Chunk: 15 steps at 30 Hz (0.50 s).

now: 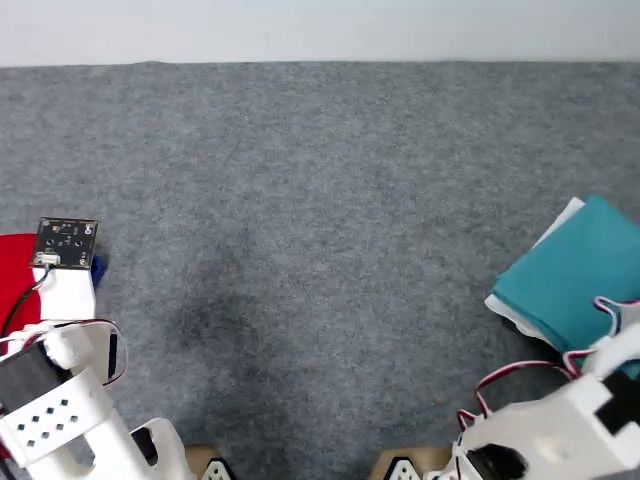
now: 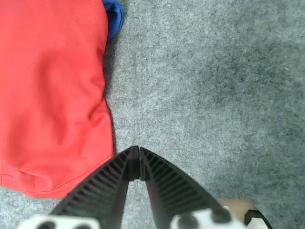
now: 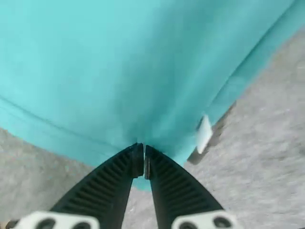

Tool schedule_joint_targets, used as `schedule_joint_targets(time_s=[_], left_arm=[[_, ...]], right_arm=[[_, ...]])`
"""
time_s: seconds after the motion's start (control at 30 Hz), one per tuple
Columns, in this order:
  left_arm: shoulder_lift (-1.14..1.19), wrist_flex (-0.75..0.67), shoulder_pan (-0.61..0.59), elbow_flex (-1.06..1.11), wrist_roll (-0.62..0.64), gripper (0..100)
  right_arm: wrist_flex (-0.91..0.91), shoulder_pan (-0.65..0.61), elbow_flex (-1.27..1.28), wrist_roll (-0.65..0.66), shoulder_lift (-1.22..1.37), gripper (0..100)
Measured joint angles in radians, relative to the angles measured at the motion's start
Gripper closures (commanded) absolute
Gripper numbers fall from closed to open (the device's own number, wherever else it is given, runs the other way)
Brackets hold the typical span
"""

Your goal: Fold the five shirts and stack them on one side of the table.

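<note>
A red shirt [image 2: 52,95] lies flat on the grey mat, and a bit of a blue shirt [image 2: 113,16] pokes out from under its far corner. My left gripper [image 2: 138,155] is shut and hangs over bare mat just beside the red shirt's edge. In the high view the red shirt [image 1: 15,270] lies at the left edge by the left arm [image 1: 60,400]. A folded teal shirt [image 1: 580,270] lies on a white shirt [image 1: 555,228] at the right edge. My right gripper [image 3: 140,150] is shut, its tips over the near edge of the teal shirt [image 3: 143,62].
The grey mat [image 1: 320,220] covers the whole table up to the pale wall at the back. A small white tab [image 3: 205,133] sticks out from under the teal shirt. The right arm [image 1: 570,420] with its red and white wires stands at the front right.
</note>
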Motion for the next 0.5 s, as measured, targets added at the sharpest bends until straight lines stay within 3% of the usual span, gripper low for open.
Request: schedule_joint_targets(time_s=[0.17,0.5], left_arm=[[0.000,0.000,0.000,0.000,0.000,100],[0.000,0.000,0.000,0.000,0.000,100]], right_arm=[[-0.052,-0.049,-0.069,0.000,-0.083,98.7],[-0.503,-0.029,-0.075,0.000,0.055,98.7]])
